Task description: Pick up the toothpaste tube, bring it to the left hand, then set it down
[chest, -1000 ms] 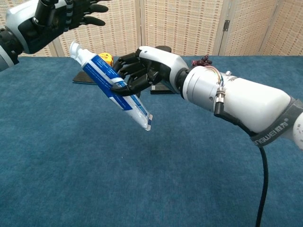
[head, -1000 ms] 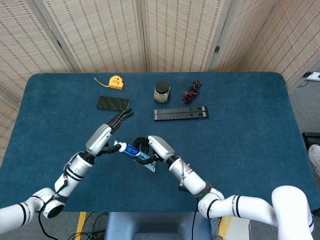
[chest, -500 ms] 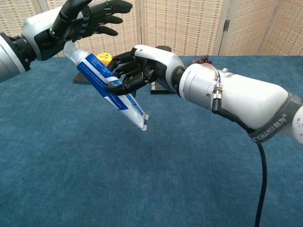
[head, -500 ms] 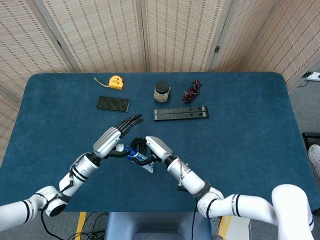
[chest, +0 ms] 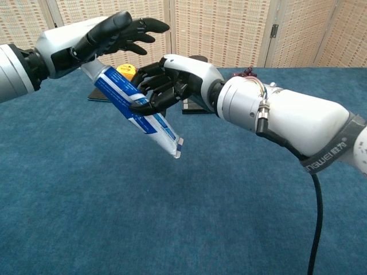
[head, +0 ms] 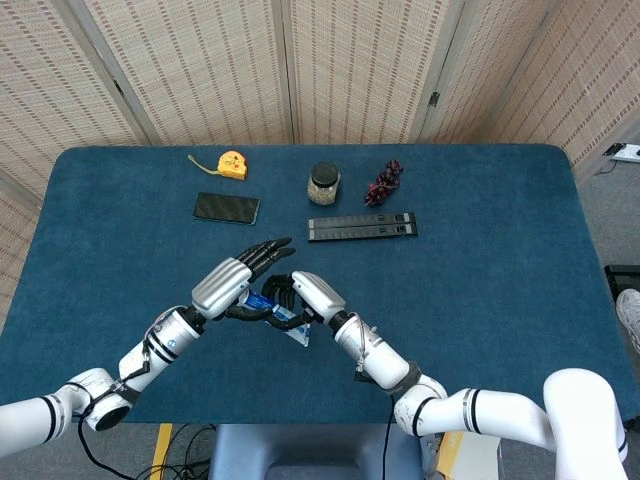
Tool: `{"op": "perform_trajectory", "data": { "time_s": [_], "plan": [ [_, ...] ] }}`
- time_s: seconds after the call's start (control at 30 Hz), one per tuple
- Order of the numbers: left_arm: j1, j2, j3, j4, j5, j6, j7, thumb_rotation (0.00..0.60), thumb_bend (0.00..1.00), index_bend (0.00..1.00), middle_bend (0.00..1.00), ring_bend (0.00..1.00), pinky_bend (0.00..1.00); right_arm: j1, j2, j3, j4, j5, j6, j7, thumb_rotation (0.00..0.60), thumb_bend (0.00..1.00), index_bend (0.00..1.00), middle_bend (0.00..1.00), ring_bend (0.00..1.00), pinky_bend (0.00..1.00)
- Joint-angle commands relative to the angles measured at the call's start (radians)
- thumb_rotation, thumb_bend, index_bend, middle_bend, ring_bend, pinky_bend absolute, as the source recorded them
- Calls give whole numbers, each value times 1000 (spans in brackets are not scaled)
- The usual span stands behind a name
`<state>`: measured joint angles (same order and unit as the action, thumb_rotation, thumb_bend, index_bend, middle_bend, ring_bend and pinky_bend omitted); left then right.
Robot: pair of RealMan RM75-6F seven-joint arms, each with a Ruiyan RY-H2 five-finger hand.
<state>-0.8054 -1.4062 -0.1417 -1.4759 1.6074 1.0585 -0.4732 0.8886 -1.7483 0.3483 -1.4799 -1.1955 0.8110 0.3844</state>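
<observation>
One tube (chest: 133, 105) hung tilted above the near middle of the tabletop (head: 500, 250), gripped by the right robot hand (chest: 172, 80), while the left robot hand (chest: 109, 37) lay over its cap end with fingers spread wide. Farther back lay one tape measure (head: 232, 163), one phone (head: 226, 208), one jar (head: 323, 183), one dark red cluster (head: 383, 182) and one black strip (head: 361, 227).

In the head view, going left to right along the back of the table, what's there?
Tape measure → phone → jar → black strip → dark red bunch.
</observation>
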Motion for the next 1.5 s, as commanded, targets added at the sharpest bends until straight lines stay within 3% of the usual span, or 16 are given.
{"op": "perform_trajectory", "data": {
  "time_s": [0.03, 0.3, 0.53, 0.93, 1.17, 1.3, 1.43, 1.5],
  "plan": [
    [-7, 8, 7, -3, -1, -9, 24, 0, 8, 0, 0, 0, 135, 0, 1, -1, 0, 2, 1, -3, 600, 758, 713, 666, 575, 569],
    [-14, 13, 14, -18, -15, -19, 79, 0, 8, 0, 0, 0, 134, -1, 0, 2, -5, 10, 6, -6, 600, 766, 716, 668, 577, 571],
    [-1, 20, -4, -36, -49, 9, 42, 0, 8, 0, 0, 0, 135, -10, 17, -18, -9, 5, 3, -22, 600, 766, 716, 667, 577, 571],
    [63, 72, -6, -39, -107, 59, -50, 0, 8, 0, 0, 0, 134, -29, 144, -119, 21, -43, -44, -152, 600, 684, 716, 613, 577, 571],
    [100, 86, -14, -30, -153, 74, -71, 0, 8, 0, 0, 0, 135, -26, 153, -163, 86, -83, -50, -212, 600, 604, 694, 535, 516, 549],
    [121, 89, -14, -21, -171, 82, -72, 0, 8, 0, 0, 0, 135, -26, 146, -188, 134, -101, -56, -236, 600, 507, 608, 477, 461, 486],
    [139, 90, -11, -6, -185, 83, -76, 0, 8, 0, 0, 0, 135, -27, 156, -202, 143, -98, -78, -245, 600, 253, 363, 360, 336, 332],
    [148, 92, -11, 1, -192, 85, -78, 0, 9, 0, 0, 0, 135, -30, 169, -205, 133, -89, -88, -246, 600, 195, 254, 297, 276, 284]
  ]
}}
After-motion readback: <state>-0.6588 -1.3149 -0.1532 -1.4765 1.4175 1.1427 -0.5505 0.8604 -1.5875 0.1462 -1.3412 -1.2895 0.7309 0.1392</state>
